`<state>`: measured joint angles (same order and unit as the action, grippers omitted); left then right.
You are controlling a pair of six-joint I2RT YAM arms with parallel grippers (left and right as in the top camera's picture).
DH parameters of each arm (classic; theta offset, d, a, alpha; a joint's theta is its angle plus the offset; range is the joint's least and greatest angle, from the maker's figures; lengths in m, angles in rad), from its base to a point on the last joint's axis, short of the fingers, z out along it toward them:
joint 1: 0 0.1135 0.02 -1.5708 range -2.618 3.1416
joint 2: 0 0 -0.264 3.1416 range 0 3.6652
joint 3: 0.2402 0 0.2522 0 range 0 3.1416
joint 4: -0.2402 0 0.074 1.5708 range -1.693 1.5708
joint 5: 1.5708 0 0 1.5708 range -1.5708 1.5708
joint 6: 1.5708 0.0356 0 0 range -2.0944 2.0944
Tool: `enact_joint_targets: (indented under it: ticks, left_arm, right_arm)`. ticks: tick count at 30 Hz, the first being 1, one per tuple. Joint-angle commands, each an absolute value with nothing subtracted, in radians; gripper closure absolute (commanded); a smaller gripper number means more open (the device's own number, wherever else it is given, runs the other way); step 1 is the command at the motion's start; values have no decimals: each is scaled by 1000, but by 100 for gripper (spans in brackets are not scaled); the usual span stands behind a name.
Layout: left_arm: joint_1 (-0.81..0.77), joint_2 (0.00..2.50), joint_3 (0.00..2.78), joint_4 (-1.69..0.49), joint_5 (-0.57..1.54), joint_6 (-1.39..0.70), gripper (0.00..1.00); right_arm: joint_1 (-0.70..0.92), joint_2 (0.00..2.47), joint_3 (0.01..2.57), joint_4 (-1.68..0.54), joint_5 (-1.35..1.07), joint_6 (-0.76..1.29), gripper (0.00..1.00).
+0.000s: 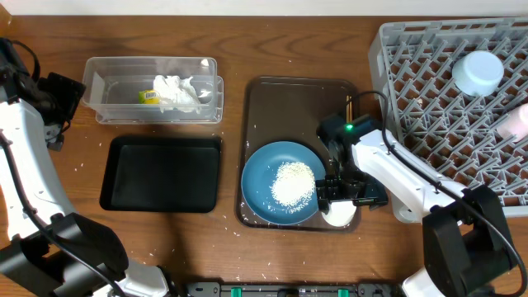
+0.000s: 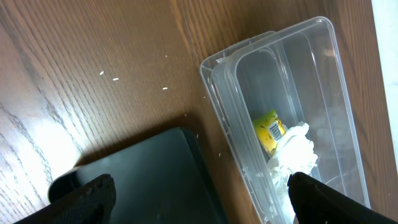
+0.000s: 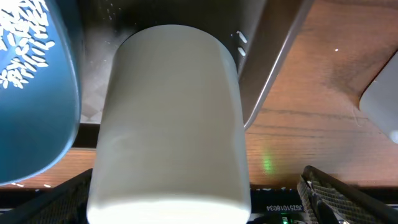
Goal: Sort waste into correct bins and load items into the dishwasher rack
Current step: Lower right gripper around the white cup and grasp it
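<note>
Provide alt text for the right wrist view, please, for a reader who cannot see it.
A white cup fills the frame, inside the open right gripper, near the rim of the brown tray. A dark-blue plate holding rice sits at left.

A brown serving tray (image 1: 289, 107) lies flat near the middle of the wooden table (image 1: 247, 33).

Our left arm (image 1: 25, 157) stands bent at the left side of the overhead view, the left pincer (image 2: 199, 199) spread wide, holding nothing. Our right arm (image 1: 396, 173) reaches in from the lower right, wrist tipped downward, the right pincer (image 3: 199, 199) gaping wide.
</note>
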<state>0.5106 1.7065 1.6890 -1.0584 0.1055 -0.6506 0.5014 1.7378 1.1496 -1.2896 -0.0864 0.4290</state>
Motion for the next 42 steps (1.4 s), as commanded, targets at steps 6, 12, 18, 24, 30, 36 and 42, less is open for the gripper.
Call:
enact_joint_targets:
  ticks: [6, 12, 18, 24, 30, 36, 42]
  left_arm:
    - [515, 1712, 1687, -1062, 101, -641, 9]
    - [515, 1712, 1687, -1062, 101, -641, 9]
    - [515, 1712, 1687, -1061, 101, -641, 9]
    - [515, 1712, 1687, -1061, 101, -641, 9]
    - [515, 1712, 1687, -1061, 101, -641, 9]
    - [515, 1712, 1687, -1061, 101, -641, 9]
    - [515, 1712, 1687, -1061, 101, -641, 9]
  right_arm:
    - [516, 1730, 1107, -1186, -109, 434, 4]
    - [516, 1730, 1107, -1227, -109, 450, 11]
    - [516, 1730, 1107, -1246, -110, 453, 22]
    - [516, 1730, 1107, -1219, -110, 456, 25]
    - [516, 1730, 1107, -1210, -108, 456, 20]
    - [516, 1730, 1107, -1169, -101, 455, 14]
    - [516, 1730, 1107, -1167, -94, 456, 25]
